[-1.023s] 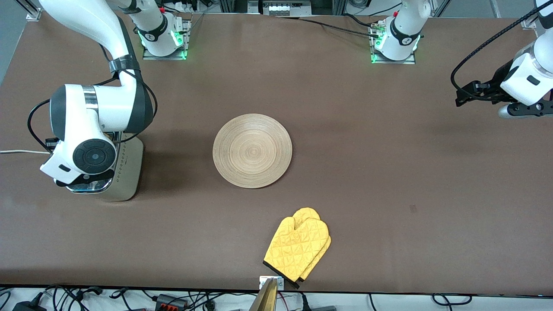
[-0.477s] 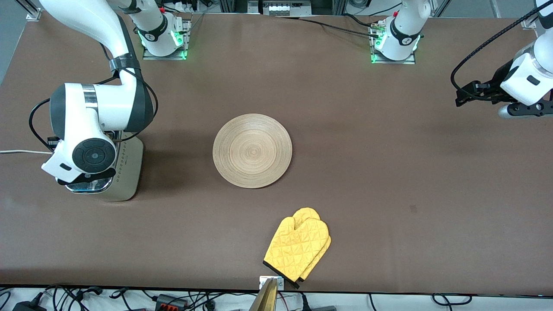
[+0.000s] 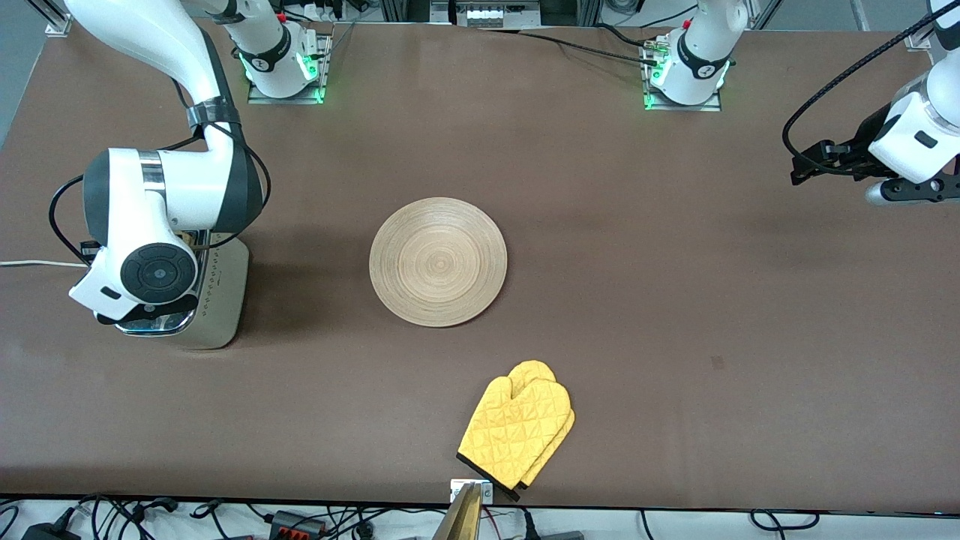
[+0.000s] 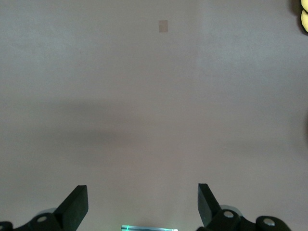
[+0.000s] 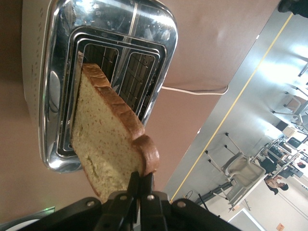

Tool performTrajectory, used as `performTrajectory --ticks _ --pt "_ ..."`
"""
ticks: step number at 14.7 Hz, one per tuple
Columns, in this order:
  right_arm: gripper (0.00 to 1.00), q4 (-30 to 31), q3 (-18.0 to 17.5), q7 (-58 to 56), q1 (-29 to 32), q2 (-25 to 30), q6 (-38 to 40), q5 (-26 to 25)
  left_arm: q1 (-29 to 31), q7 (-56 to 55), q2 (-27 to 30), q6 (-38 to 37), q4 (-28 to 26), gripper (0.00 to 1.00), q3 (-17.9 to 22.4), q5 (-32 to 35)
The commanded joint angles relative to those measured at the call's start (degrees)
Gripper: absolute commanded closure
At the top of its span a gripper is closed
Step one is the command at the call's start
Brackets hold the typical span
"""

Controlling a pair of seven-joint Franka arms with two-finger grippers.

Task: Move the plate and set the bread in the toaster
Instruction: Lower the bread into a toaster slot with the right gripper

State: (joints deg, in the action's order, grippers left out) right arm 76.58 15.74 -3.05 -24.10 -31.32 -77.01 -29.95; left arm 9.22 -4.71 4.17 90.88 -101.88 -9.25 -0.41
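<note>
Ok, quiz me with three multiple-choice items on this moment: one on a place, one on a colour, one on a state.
1. Where is the bread?
A. on the plate
B. over the toaster, in the right gripper
C. on the mitt

2. The mitt's colour?
A. yellow
B. red
C. blue

3. The left gripper is:
A. shut on the plate
B. shut on bread
C. open, holding nothing

Answers: 1 B, the right wrist view shows the slice pinched above the slots. 2 A, the front view shows it yellow. 3 C, its fingers stand apart over bare table.

Open desk [image 3: 675, 285] between plate [image 3: 438, 261] and oven mitts [image 3: 517, 431]; toaster [image 5: 113, 67] slots unblocked, bread [image 5: 108, 139] poised just above one.
</note>
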Motion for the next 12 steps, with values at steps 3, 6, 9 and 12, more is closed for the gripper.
performTrajectory --ticks 3,6,9,12 --pt "1.00 0.6 -0.1 -1.0 0.6 0.3 -1.5 0.6 0.2 0.2 1.2 0.3 -1.0 0.00 -0.1 -0.5" --pt "1.00 0.6 -0.1 -1.0 0.6 0.2 -2.1 0.6 0.3 0.3 1.2 0.3 -1.0 0.00 -0.1 -0.5" --pt "1.00 0.6 -0.1 -0.8 0.9 -0.4 -3.0 1.1 0.4 0.3 1.2 0.2 -1.0 0.00 -0.1 -0.5" --pt "1.00 0.6 -0.1 -0.7 1.0 -0.6 -3.2 1.7 0.4 0.3 1.2 0.2 -1.0 0.00 -0.1 -0.5"
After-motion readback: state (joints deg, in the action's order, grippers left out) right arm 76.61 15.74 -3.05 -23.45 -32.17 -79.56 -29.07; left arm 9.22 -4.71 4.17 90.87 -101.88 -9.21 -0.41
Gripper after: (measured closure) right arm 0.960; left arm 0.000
